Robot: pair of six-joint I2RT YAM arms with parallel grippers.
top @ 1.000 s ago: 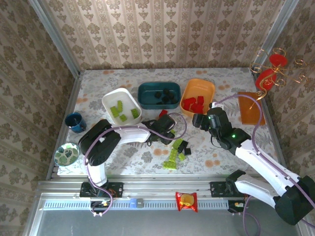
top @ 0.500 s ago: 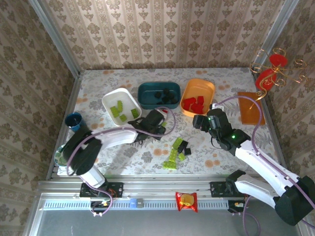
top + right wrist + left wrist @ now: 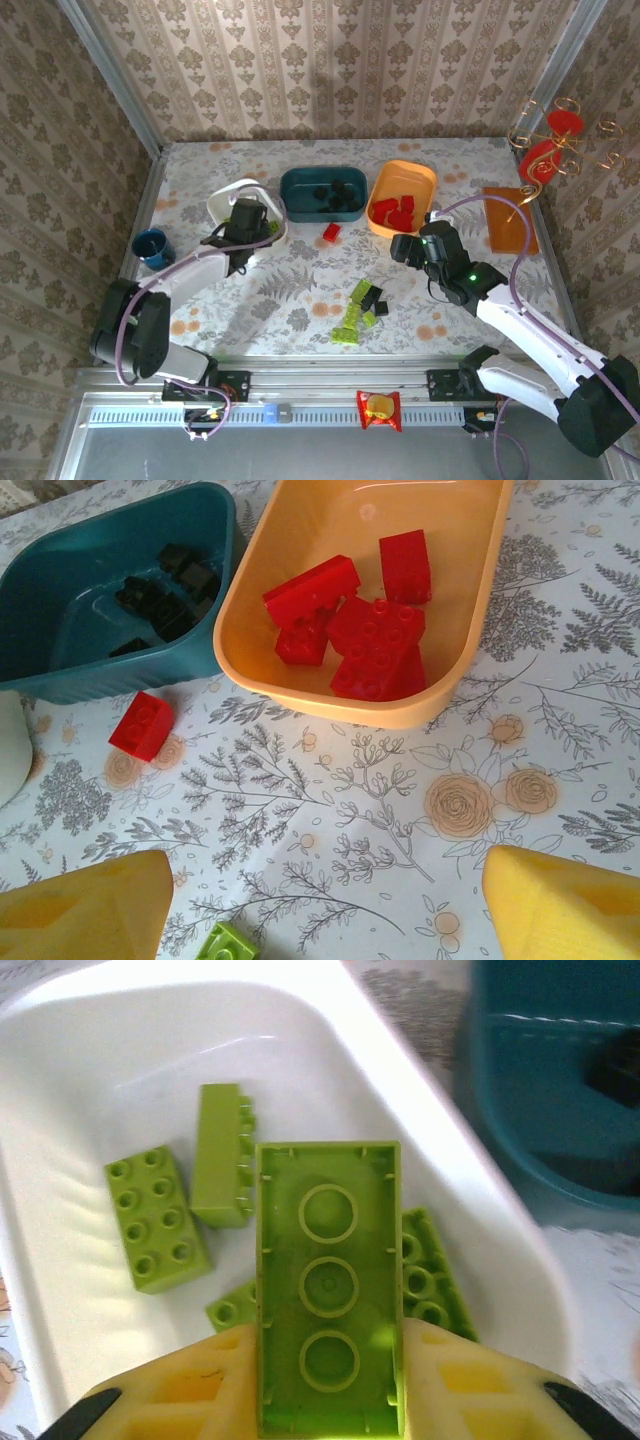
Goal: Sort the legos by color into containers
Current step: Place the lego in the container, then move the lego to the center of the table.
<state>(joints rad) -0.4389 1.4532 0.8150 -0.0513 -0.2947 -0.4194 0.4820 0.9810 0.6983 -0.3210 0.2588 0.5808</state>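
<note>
My left gripper (image 3: 330, 1390) pinches a lime green plastic brick (image 3: 328, 1260) over the white plastic tray (image 3: 150, 1040) | right gripper (image 3: 330, 905) spread | unsorted: small red plastic brick (image 3: 141, 725), lime-and-black brick pile (image 3: 360, 305) toward the table's (image 3: 200, 300) near edge.

Bare table (image 3: 290, 290) between teal tray (image 3: 298, 185) and brick cluster (image 3: 362, 305), lone red brick (image 3: 331, 232) in the way

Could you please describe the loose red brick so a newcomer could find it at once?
Find the dark teal tray beside the orange tray. Just in front of the middle of the teal tray's front edge lies a red brick, the only red one outside a tray.
</note>
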